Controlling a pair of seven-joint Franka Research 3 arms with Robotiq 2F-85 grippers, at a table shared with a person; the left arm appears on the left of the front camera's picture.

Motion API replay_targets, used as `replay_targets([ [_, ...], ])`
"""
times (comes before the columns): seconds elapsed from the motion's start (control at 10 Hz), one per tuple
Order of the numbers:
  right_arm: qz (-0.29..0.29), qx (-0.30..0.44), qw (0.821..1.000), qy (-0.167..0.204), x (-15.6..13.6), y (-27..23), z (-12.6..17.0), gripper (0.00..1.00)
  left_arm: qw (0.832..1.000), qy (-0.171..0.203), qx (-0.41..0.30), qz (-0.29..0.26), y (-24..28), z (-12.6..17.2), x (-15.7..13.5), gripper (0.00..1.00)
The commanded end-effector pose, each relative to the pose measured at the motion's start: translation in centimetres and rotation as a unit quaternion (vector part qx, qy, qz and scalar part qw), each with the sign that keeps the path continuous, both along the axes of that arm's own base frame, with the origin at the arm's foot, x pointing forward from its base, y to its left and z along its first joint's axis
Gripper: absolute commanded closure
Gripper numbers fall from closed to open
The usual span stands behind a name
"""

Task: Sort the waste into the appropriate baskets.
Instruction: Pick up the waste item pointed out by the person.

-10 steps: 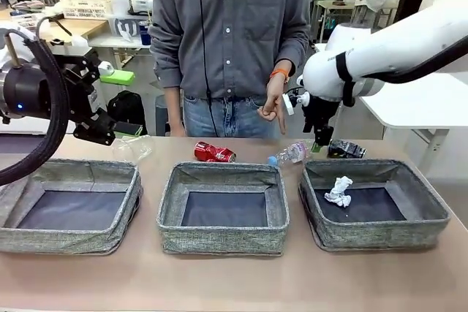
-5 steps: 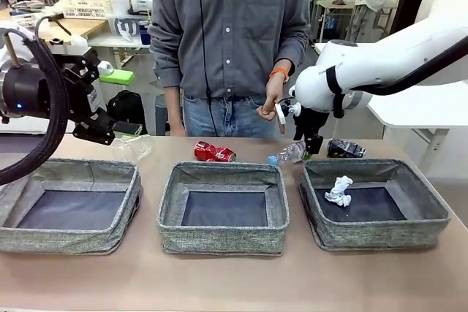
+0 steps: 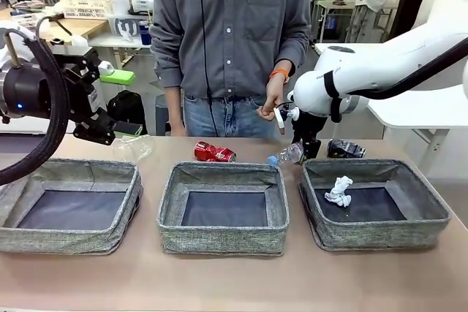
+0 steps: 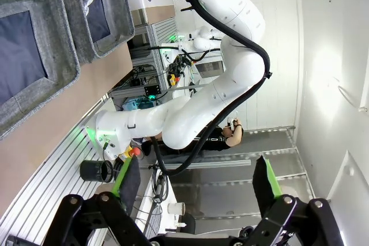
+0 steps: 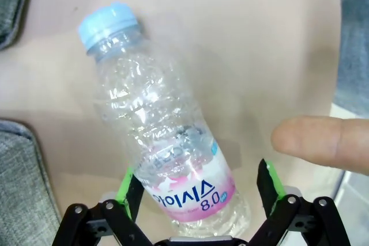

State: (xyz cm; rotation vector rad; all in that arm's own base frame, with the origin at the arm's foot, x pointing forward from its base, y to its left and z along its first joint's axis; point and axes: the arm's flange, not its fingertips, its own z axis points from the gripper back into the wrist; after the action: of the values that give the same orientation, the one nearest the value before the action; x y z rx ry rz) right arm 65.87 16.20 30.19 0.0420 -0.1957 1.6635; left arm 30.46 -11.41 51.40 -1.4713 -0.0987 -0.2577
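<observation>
Tan desk (image 3: 219,283), with a person in a grey shirt standing at its far side and other workbenches behind.

Baskets: three grey woven ones in a row along the near half. The left basket (image 3: 66,241) and the middle basket (image 3: 223,239) show bare dark bottoms. The right basket (image 3: 380,235) has the crumpled paper wad (image 3: 338,191) lying on its bottom.

Waste on the desk behind the baskets:
- The crushed red can (image 3: 213,153) lies just behind the middle basket's far rim.
- The blue-capped bottle (image 3: 287,154) lies on its side between the far corners of the middle and right baskets.
- The crushed dark can (image 3: 346,149) lies behind the right basket.
- A crumpled piece of clear plastic (image 3: 135,147) lies at far left, behind the left basket.

Right pincer (image 5: 199,180): low over the blue-capped bottle and spread wide, with a green pad on either side of the pink-labelled end. The bottle rests on the desk, not pinched.

The person's hand (image 3: 273,105) hangs beside this pincer, index finger pointing down near the bottle.

Left pincer (image 3: 121,104): raised above the desk's far left, spread wide, nothing between the pads.
</observation>
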Motion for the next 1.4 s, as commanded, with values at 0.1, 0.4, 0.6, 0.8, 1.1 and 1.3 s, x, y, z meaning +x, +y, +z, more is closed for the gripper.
replay_targets([
  [0.1, 0.033, 0.007, 0.999, 0.005, 0.6, 0.0, 0.3, 0.04, 1.0, 0.003, -0.012, 0.0, -0.3, 0.1, -0.3, 0.0],
  [0.4, 0.03, -0.004, 0.999, 0.014, 0.5, 0.0, 0.3, 0.4, 1.0, 0.003, -0.012, 0.0, -0.3, 0.1, -0.3, 0.0],
  [0.6, 0.028, 0.002, 1.0, 0.014, 0.3, -0.5, 0.5, 0.59, 1.0, 0.003, -0.012, 0.0, -0.3, 0.1, -0.3, 0.0],
  [0.8, 0.028, -0.003, 0.999, 0.023, 0.1, -0.9, 0.3, 0.72, 1.0, 0.003, -0.012, 0.0, -0.3, 0.1, -0.3, 0.0],
  [1.1, 0.032, -0.008, 0.999, 0.027, -0.2, -1.4, 1.0, 0.72, 1.0, 0.003, -0.012, 0.0, -0.3, 0.1, -0.3, 0.0],
  [1.3, 0.034, -0.007, 0.999, 0.019, -0.3, -1.6, 1.9, 0.72, 1.0, 0.003, -0.012, 0.0, -0.3, 0.1, -0.3, 0.0],
])
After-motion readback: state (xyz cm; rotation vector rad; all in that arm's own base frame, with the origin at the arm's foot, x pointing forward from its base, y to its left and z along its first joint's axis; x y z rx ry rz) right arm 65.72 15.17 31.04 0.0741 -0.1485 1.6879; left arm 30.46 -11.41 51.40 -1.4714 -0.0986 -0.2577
